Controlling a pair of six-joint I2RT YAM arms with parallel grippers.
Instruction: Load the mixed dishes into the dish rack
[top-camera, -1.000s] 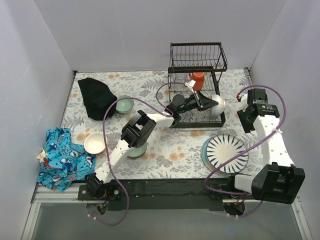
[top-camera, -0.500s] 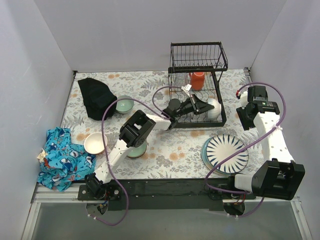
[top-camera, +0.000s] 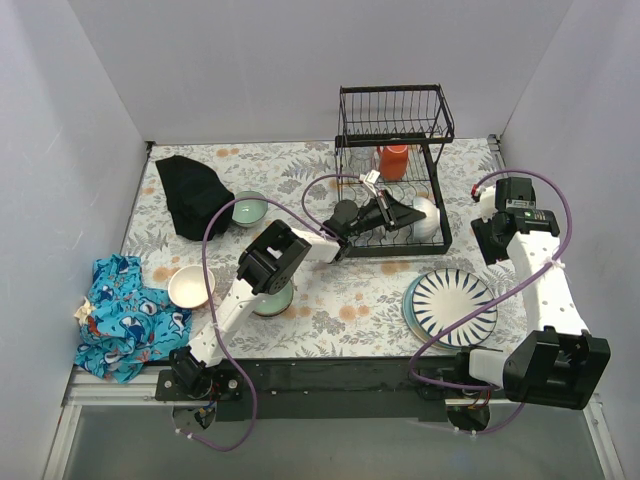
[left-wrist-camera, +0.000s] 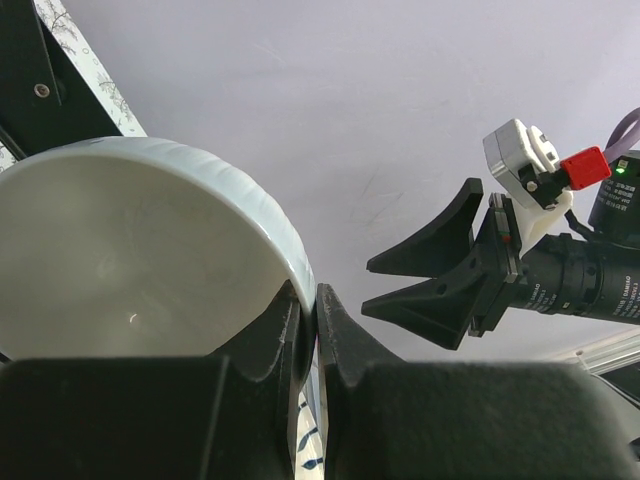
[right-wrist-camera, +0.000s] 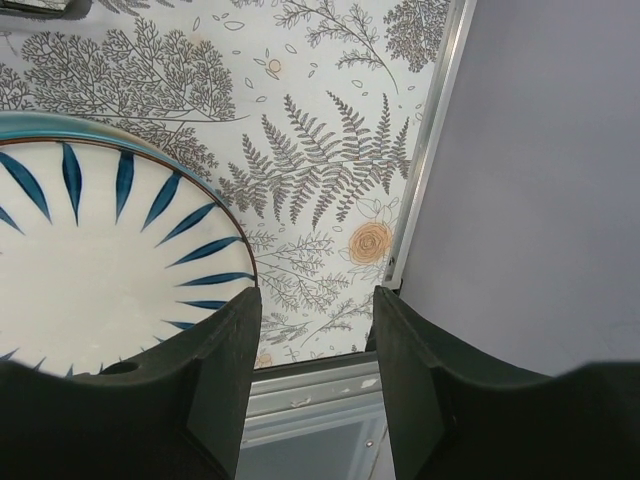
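Note:
My left gripper (top-camera: 410, 212) is shut on the rim of a small white bowl (top-camera: 429, 214) and holds it on edge at the right end of the dish rack's (top-camera: 393, 112) lower tray. In the left wrist view the fingers (left-wrist-camera: 290, 330) pinch the bowl's rim (left-wrist-camera: 130, 250). An orange mug (top-camera: 393, 160) stands in the rack. My right gripper (top-camera: 490, 238) is open and empty, right of the rack, above a blue-striped plate (top-camera: 452, 305); the plate also shows in the right wrist view (right-wrist-camera: 100, 270). A pale-green bowl (top-camera: 248, 209) and a white bowl (top-camera: 190, 287) sit at the left.
A black cloth (top-camera: 190, 195) lies at the back left and a blue patterned cloth (top-camera: 125, 315) at the front left. Another bowl (top-camera: 272, 300) sits under my left arm. The table's right rail (right-wrist-camera: 420, 200) and wall are close to my right gripper.
My left gripper has pulled the white bowl a little leftward, at the right end of the rack's lower tray. The right arm has barely shifted.

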